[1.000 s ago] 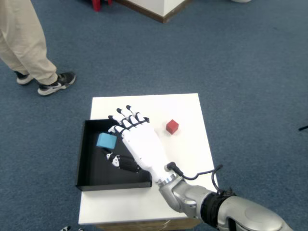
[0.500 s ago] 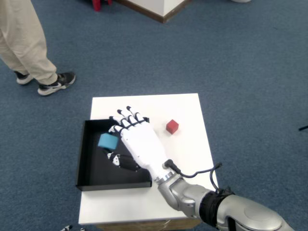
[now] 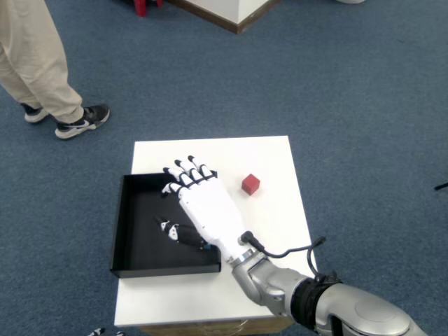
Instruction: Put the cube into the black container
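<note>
My right hand (image 3: 203,210) hovers over the right half of the black container (image 3: 120,231), palm down. Its fingers (image 3: 183,171) are spread and reach past the tray's far right corner, and the thumb (image 3: 176,234) points left over the tray floor. The hand is open, with nothing seen between the fingers. The blue cube that was at the fingertips is out of sight; only a tiny blue sliver (image 3: 205,246) peeks out under the base of the thumb. A red cube (image 3: 250,184) sits on the white table (image 3: 280,210), right of the hand and apart from it.
The white table is small and stands on blue carpet. A person's legs and a dark shoe (image 3: 82,120) are at the upper left, away from the table. A wooden-edged base (image 3: 231,17) lies at the top.
The blue cube has left the fingertips and dropped out of sight beneath the hand inside the container. The hand itself has barely moved; the red cube has stayed put.
</note>
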`<action>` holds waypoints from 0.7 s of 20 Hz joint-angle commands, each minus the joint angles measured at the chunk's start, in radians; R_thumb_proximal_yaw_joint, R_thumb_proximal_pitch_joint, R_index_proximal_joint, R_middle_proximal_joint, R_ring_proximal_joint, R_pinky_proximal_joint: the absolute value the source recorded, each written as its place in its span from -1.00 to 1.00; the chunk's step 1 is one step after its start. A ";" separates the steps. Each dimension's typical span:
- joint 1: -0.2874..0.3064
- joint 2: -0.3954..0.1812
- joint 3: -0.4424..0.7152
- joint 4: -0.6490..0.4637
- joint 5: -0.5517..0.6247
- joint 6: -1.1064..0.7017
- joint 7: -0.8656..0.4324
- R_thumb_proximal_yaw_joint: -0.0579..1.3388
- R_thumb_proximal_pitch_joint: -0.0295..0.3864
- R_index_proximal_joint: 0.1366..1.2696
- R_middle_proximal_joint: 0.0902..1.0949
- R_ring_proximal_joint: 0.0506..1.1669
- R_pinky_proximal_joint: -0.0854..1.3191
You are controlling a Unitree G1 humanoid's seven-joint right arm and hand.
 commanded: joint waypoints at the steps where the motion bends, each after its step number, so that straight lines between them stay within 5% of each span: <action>1: -0.044 -0.004 -0.029 -0.009 0.001 -0.013 -0.046 0.17 -0.41 -0.03 -0.68 -0.77 -0.86; 6: -0.045 -0.015 -0.041 -0.033 -0.019 -0.030 -0.127 0.13 -0.45 -0.13 -0.71 -0.79 -0.88; 14: 0.061 -0.066 -0.106 -0.027 0.039 -0.266 -0.389 0.06 -0.51 -0.14 -0.70 -0.79 -0.89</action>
